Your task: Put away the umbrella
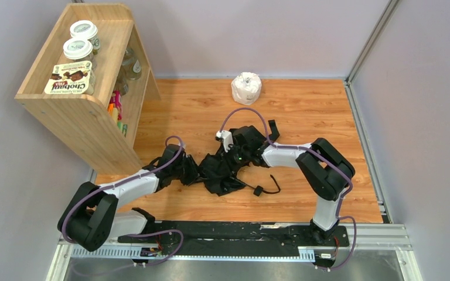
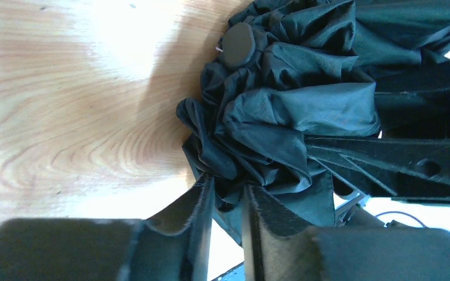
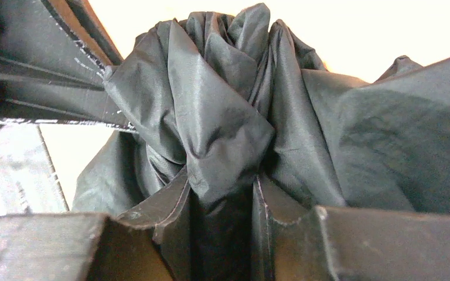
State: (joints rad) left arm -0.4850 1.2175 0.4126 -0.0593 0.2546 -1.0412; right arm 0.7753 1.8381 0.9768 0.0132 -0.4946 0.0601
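The black folding umbrella [image 1: 220, 170] lies crumpled on the wooden table between the two arms, its wrist strap [image 1: 263, 188] trailing toward the near edge. My left gripper [image 1: 183, 170] is at the umbrella's left end, jaws closed on a fold of its fabric [image 2: 252, 149]; a round black cap [image 2: 238, 45] shows beyond the folds. My right gripper [image 1: 237, 153] is at the umbrella's upper right, jaws closed on a bunch of the fabric [image 3: 222, 134]. The shaft and handle are hidden in the folds.
A wooden shelf unit [image 1: 79, 96] stands at the left with yogurt cups [image 1: 79, 50] and a snack box [image 1: 68, 79] on top. A white paper roll [image 1: 246, 88] stands at the back of the table. A black rail [image 1: 228, 231] runs along the near edge.
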